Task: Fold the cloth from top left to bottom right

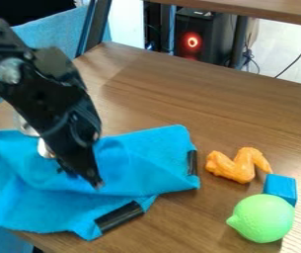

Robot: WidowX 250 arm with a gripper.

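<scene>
The gripper (94, 182) hangs down over the middle of the blue cloth (27, 197), its tip seen against the cloth; how high the tip is and whether it touches the cloth I cannot tell. Creased and uneven, the cloth lies across the left part of the table, its left side running out of view. Two dark strips lie at its right side, one upright at the right edge and one slanted at the lower edge. The arm covers part of the cloth's upper edge.
Right of the cloth on the wooden table (212, 108) are an orange chicken wing toy (238, 165), a blue block (281, 188) and a green lime toy (263, 218). Behind the arm, a metal object is partly hidden. The table's front edge runs below the cloth.
</scene>
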